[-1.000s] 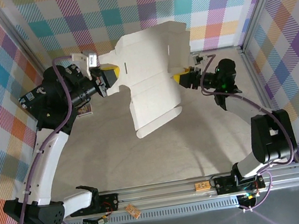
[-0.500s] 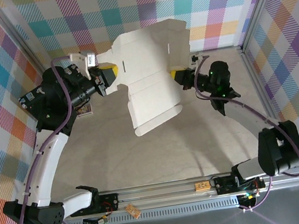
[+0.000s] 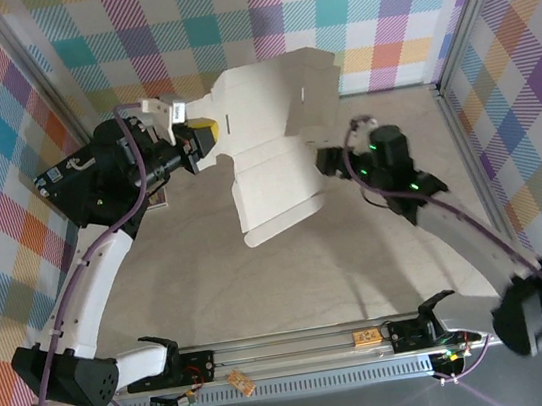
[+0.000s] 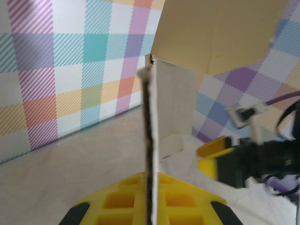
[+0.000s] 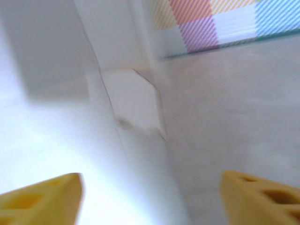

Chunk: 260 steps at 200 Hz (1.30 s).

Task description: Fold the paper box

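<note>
We see the thin white die-cut cardboard paper box (image 3: 269, 153) lifted over the far middle of the grey table (image 3: 361, 271). Our left gripper (image 3: 203, 135) is clamped on its left tab, and our right gripper (image 3: 328, 161) stands with its jaws apart just beside its right edge.

In the right wrist view the paper box (image 5: 56, 117) is smearing into blur and running off the left and top edges; the fingers of the right gripper (image 5: 152, 199) are getting cropped at the bottom. From above, the left arm (image 3: 96, 182) is covering part of a small card (image 3: 155, 204).
</note>
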Available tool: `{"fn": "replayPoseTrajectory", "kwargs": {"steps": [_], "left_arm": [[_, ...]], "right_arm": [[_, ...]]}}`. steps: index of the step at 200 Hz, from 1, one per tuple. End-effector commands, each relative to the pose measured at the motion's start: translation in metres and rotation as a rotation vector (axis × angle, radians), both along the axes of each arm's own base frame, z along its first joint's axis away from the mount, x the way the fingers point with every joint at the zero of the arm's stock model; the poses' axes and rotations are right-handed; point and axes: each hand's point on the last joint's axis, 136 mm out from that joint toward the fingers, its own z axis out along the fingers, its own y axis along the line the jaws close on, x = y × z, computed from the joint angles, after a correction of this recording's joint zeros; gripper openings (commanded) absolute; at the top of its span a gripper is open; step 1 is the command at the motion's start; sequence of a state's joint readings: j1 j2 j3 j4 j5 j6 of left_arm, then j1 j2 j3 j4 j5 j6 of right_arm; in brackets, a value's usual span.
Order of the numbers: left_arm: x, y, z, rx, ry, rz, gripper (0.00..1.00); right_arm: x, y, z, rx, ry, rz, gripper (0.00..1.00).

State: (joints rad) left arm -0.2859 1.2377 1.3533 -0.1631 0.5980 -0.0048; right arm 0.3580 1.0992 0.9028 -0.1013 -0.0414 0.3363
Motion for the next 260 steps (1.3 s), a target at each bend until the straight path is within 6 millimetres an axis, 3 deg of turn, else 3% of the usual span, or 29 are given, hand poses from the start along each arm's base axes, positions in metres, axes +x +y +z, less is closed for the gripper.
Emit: {"fn": "replayPoseTrajectory", "kwargs": {"steps": [1,13,28,40,59,77,96,116,142,179,189,205,227,245,260], "left_arm": [[-0.014,-0.009,0.006,0.074,-0.117,-0.126,0.00],[-0.026,-0.017,0.005,0.091,-0.159,-0.220,0.00],[-0.042,-0.022,0.004,0.126,-0.210,-0.310,0.00],[-0.047,-0.020,-0.003,0.187,-0.215,-0.320,0.00],[-0.043,-0.015,-0.014,0.274,-0.222,-0.295,0.00],[-0.036,-0.014,-0.018,0.305,-0.224,-0.284,0.00],[-0.033,-0.019,-0.016,0.284,-0.217,-0.307,0.00],[-0.035,-0.027,-0.015,0.260,-0.212,-0.344,0.00],[-0.036,-0.030,-0.017,0.262,-0.211,-0.360,0.00],[-0.035,-0.032,-0.020,0.267,-0.212,-0.370,0.00],[-0.034,-0.032,-0.019,0.266,-0.214,-0.370,0.00],[-0.033,-0.034,-0.018,0.259,-0.211,-0.369,0.00],[-0.029,-0.035,-0.017,0.242,-0.203,-0.352,0.00],[-0.017,-0.025,-0.015,0.224,-0.192,-0.243,0.46],[-0.001,0.001,-0.007,0.161,-0.180,-0.079,0.77]], "right_arm": [[-0.046,-0.029,0.062,-0.191,-0.365,0.197,0.99],[-0.077,-0.017,0.097,-0.268,-0.593,0.404,0.99],[-0.109,0.007,0.126,-0.350,-0.813,0.667,0.99],[-0.117,0.017,0.151,-0.351,-0.836,0.805,0.99],[-0.121,0.037,0.168,-0.398,-0.729,0.972,1.00],[-0.112,0.061,0.150,-0.561,-0.576,1.061,1.00],[-0.109,0.078,0.138,-0.566,-0.441,1.136,0.95],[-0.093,0.095,0.117,-0.633,-0.374,1.130,0.90],[-0.063,0.098,0.111,-0.676,-0.293,1.048,0.75],[-0.058,0.102,0.108,-0.669,-0.285,1.050,0.67],[-0.059,0.104,0.108,-0.652,-0.286,1.064,0.56],[-0.055,0.106,0.105,-0.656,-0.277,1.058,0.21],[-0.051,0.104,0.103,-0.673,-0.263,1.033,0.04],[-0.052,0.098,0.108,-0.675,-0.265,0.999,0.00],[-0.054,0.089,0.105,-0.671,-0.246,0.991,0.00]]}}
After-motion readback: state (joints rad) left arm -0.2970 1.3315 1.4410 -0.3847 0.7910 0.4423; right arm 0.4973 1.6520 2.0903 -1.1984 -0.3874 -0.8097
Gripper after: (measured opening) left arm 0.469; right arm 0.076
